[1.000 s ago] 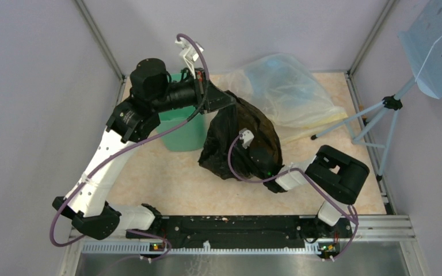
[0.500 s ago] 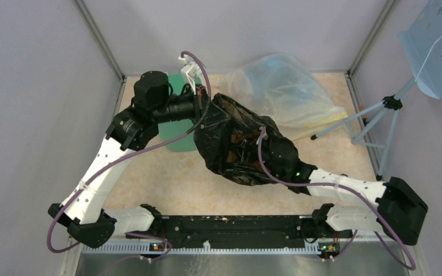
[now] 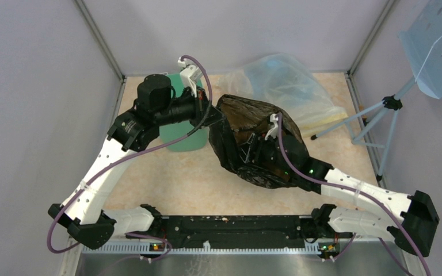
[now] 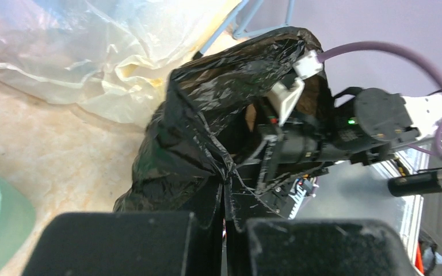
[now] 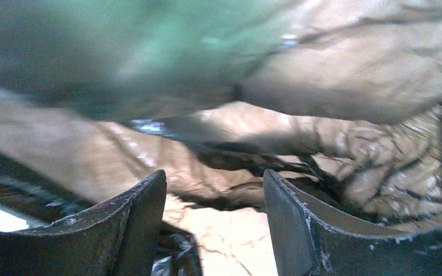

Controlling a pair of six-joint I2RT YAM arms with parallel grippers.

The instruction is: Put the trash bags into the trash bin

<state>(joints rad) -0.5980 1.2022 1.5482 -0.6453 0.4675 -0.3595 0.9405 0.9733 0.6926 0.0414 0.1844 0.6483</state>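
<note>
Right claw (image 5: pixel 213 184) has moved up inside black bag (image 3: pixel 236 115).

Beige marbled table (image 3: pixel 167 178), mint-green bin (image 3: pixel 187 141) and clear-yellowish bag (image 3: pixel 288 86) on it

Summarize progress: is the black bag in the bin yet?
Not yet.
Done: the black bag is picked up by one edge, pinched in the shut left gripper.
In hand: the right gripper is inside the bag's mouth, jaws apart, gripping nothing.
Left: the bag is to the right of the green bin, not over it. It needs to be moved across and dropped in.
</note>
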